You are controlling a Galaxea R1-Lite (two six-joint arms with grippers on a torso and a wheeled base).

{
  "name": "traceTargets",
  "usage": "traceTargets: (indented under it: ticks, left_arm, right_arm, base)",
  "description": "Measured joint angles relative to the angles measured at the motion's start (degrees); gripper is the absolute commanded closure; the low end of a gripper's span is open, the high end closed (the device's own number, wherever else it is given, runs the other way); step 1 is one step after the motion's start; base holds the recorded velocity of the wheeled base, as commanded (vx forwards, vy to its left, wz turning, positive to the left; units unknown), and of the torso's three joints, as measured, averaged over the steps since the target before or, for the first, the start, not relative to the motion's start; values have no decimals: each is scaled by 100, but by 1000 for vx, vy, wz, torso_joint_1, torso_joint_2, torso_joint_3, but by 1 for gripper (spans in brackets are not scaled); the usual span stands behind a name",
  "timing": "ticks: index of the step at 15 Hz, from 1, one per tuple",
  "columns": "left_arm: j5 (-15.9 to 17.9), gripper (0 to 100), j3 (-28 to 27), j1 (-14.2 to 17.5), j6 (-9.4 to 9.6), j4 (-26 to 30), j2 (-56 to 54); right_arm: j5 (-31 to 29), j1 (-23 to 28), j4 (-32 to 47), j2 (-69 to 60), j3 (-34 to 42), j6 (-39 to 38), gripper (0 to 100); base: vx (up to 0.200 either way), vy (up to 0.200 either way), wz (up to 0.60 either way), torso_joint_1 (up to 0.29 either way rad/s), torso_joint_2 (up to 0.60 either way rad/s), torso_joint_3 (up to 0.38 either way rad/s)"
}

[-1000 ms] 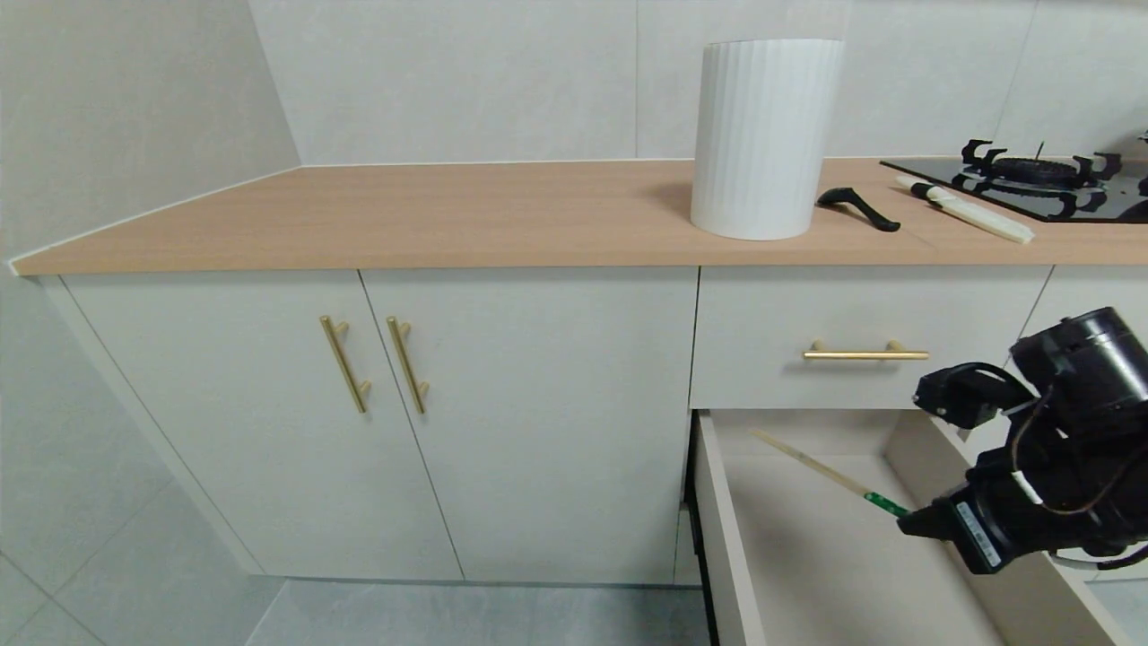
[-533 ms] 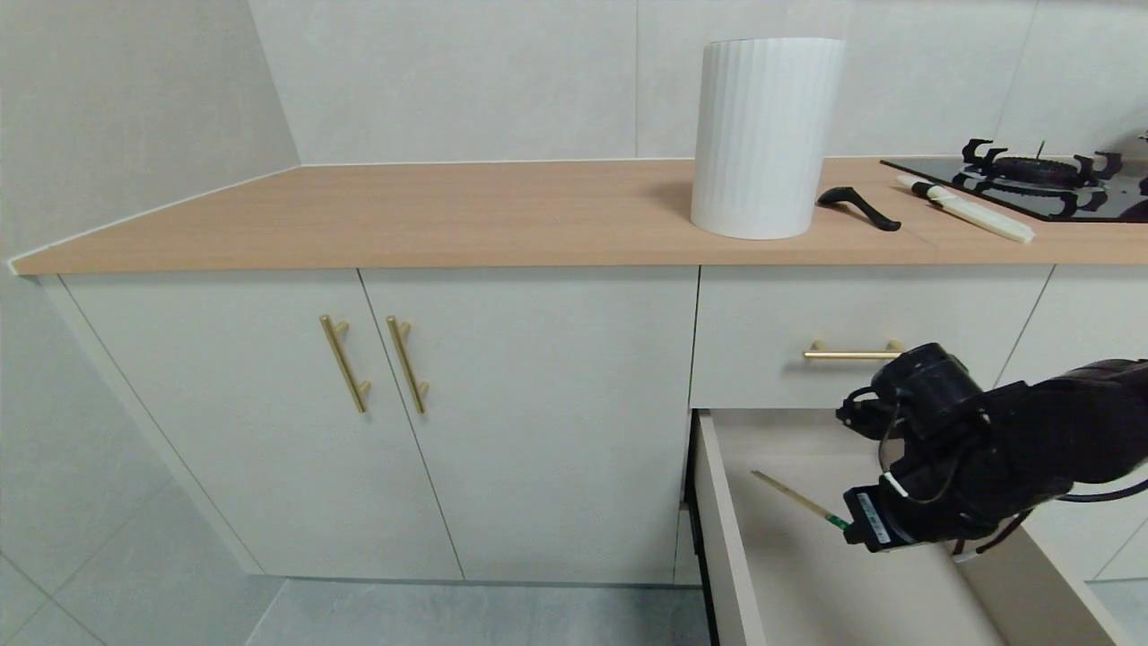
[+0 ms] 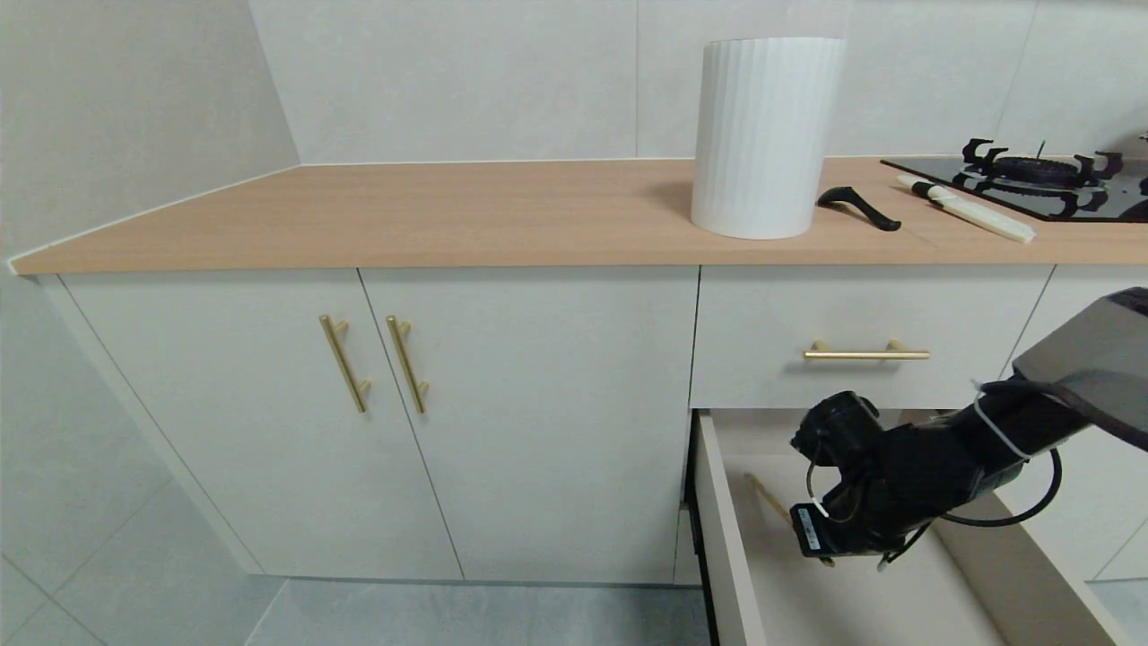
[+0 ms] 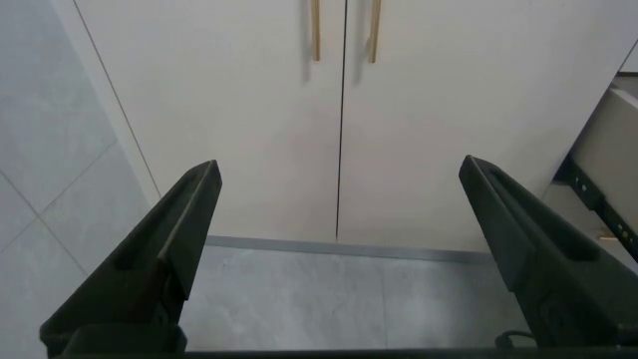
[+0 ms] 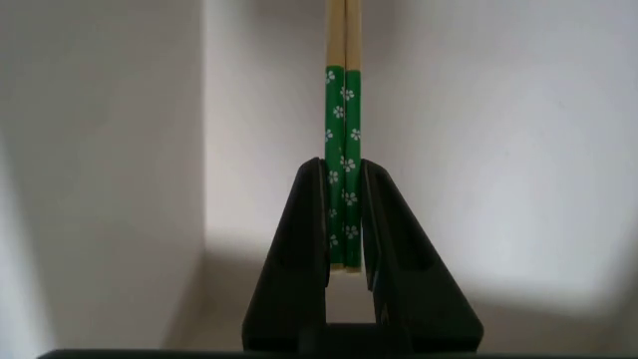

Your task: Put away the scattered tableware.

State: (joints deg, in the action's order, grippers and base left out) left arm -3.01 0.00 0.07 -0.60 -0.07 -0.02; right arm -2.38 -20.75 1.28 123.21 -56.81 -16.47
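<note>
Left jaws: spread wide with nothing between them, the left gripper (image 4: pixel 339 172) hanging low before the cupboard doors (image 4: pixel 339 90) (only floor tiles beyond).
Step in hand: setting the chopsticks (image 3: pixel 769 498) down in the open drawer (image 3: pixel 723 525), by my reading.
Doing it well: sink lower till the pair lies near flat on the drawer floor, then part the jaws gently so neither stick rolls or bounces. Back out along their length.
Right jaws: clamped on the green flowered end of the chopsticks, sticks side by side. The right gripper (image 3: pixel 807 531) is inside the drawer, bare tips pointing to its back left. Whether they touch the floor, I cannot tell.
Counter, far right: a black-handled utensil (image 3: pixel 856 206) and a pale knife (image 3: pixel 967 212) lie right of the white canister (image 3: pixel 762 135), likely next.
</note>
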Motion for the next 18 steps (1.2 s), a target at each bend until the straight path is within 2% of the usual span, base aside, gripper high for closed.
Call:
traceTargets:
  ticks: [8, 12, 13, 18]
  left_arm:
    - [0, 0, 0, 0, 0, 0, 0]
    - [0, 0, -2, -2, 0, 0, 0]
    - [0, 0, -2, -2, 2, 0, 0]
    - [0, 0, -2, 0, 0, 0, 0]
  right_arm:
    - [-277, -48, -697, 728, 108, -213, 100]
    - [-332, -44, -718, 827, 111, -216, 100]
    - [-334, -44, -716, 837, 111, -217, 0]
    - [-334, -41, -707, 852, 108, -217, 0]
  base:
    - [0, 0, 0, 0, 0, 0]
    - [0, 0, 0, 0, 0, 0]
    - [0, 0, 0, 0, 0, 0]
    - [0, 0, 0, 0, 0, 0]
